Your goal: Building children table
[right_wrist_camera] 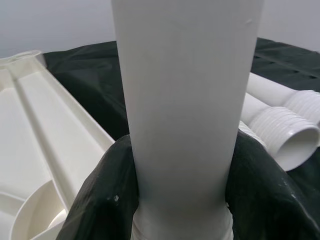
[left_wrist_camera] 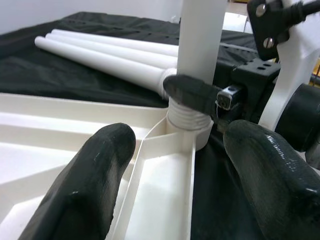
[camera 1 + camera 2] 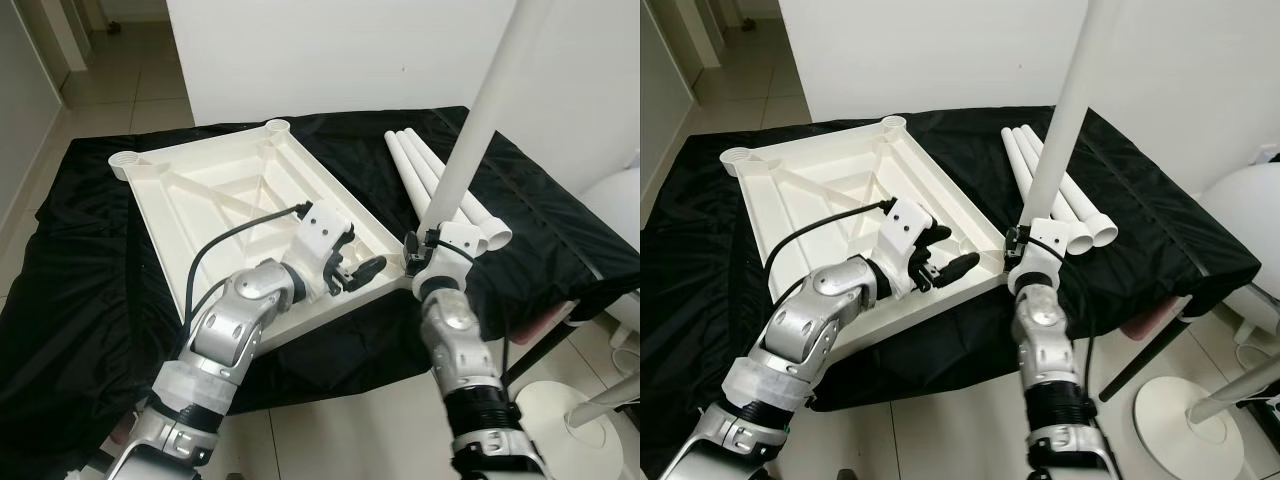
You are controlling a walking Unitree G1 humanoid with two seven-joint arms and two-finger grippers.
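Note:
A white plastic tabletop point(image 3: 230, 190) lies upside down on a black cloth point(image 3: 90, 280). My right gripper point(image 3: 425, 250) is shut on a white table leg point(image 3: 480, 110), holding it upright. The leg's threaded end sits in the tabletop's near right corner socket point(image 2: 187, 122). In the right wrist view both black fingers point(image 1: 100, 190) press against the leg point(image 1: 185, 100). My left gripper point(image 3: 350, 268) is open just above the tabletop's near rim, beside that corner, with nothing between its fingers point(image 2: 85, 185). Three spare legs point(image 3: 430, 170) lie side by side on the cloth, right of the tabletop.
A white wall point(image 3: 330, 50) stands right behind the covered surface. On the tiled floor to the right are a round white stand base point(image 3: 570, 410) and a white rounded object point(image 3: 615, 200). Sockets at the tabletop's far corners point(image 3: 125, 160) hold nothing.

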